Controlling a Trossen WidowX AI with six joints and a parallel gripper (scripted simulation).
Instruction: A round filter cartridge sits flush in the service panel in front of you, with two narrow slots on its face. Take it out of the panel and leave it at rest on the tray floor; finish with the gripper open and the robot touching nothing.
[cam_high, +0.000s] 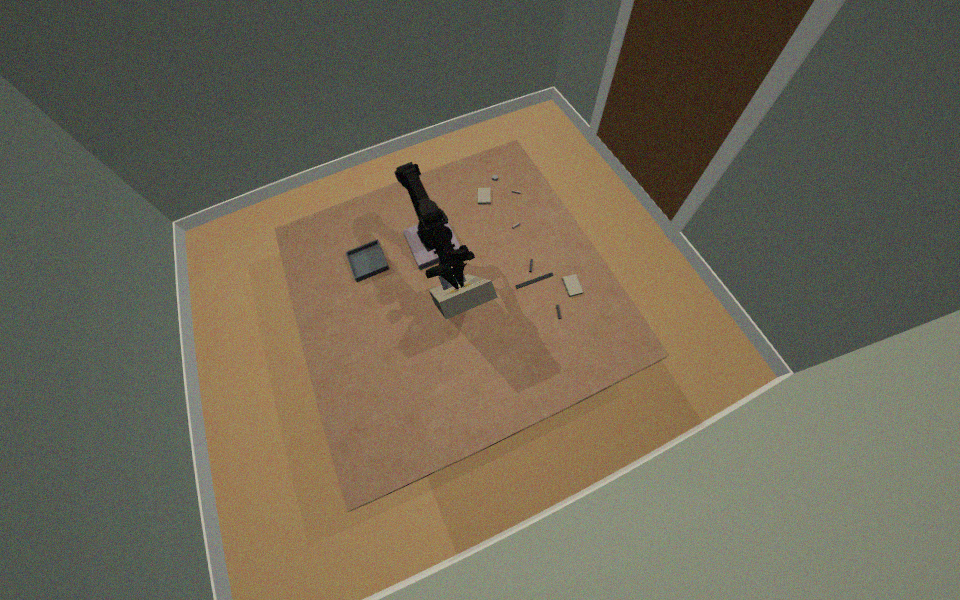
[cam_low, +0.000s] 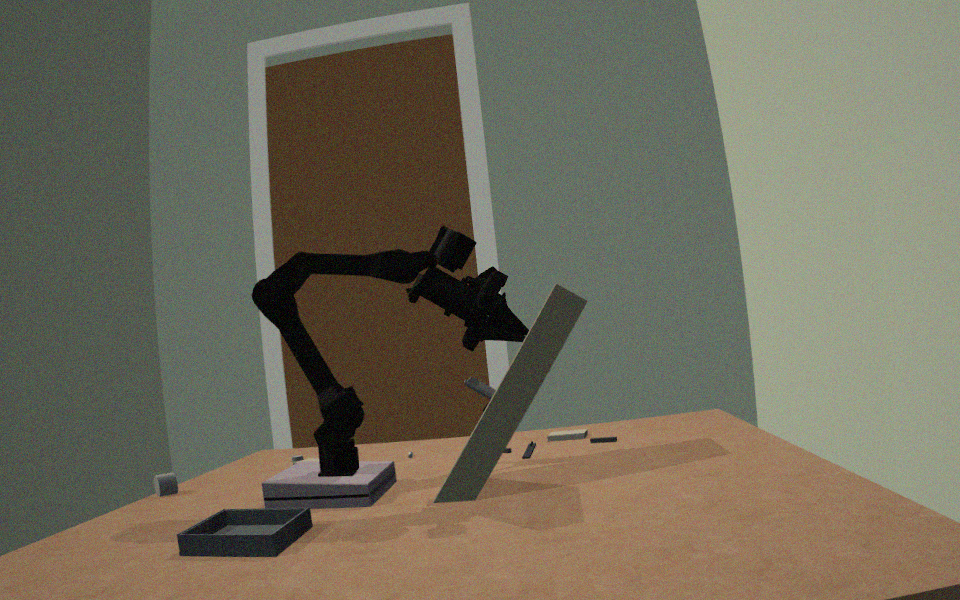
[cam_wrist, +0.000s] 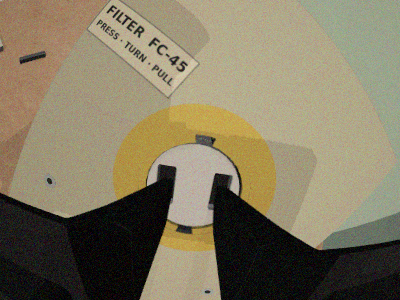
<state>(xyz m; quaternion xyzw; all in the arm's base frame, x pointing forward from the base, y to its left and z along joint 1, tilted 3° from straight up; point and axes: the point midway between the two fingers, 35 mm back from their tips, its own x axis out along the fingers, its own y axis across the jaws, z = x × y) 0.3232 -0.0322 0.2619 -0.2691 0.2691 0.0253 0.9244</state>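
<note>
Brown table (cam_low: 707, 509); green walls (cam_low: 835, 212); brown door (cam_low: 368, 212) behind.
</note>
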